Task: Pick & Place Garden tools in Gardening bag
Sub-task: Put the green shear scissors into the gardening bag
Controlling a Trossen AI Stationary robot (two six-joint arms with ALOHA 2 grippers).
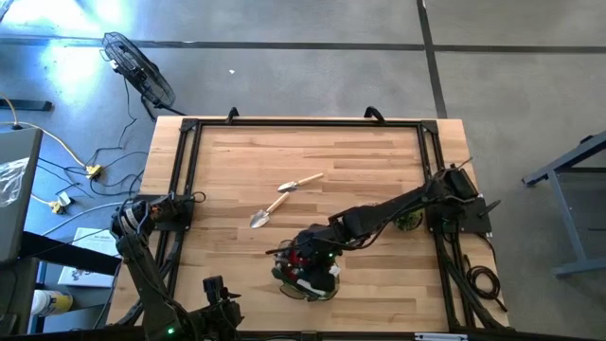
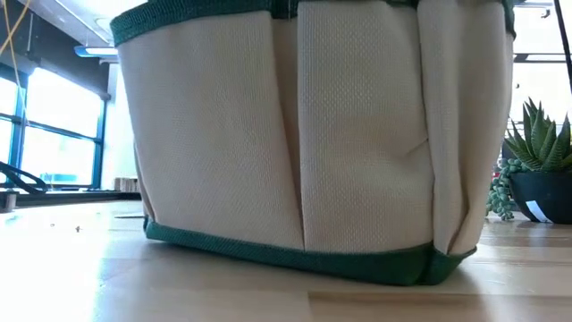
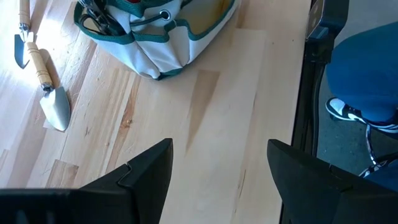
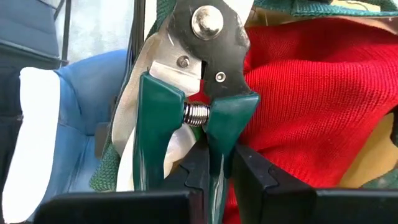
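Where the bag (image 1: pixel 308 275) sits, right gripper (image 4: pixel 214 165) pinching the shears (image 4: pixel 199 93), seemingly unbranded; left gripper (image 3: pixel 217 168) spread.

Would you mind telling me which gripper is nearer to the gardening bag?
The right. The right gripper is at the gardening bag, gripping pruning shears over its opening. The left gripper waits open at the table's near left edge, apart from it.

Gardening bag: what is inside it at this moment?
Inside the gardening bag are red fabric and green-handled pruning shears, one handle clamped by the right gripper. Anything beneath them is covered.
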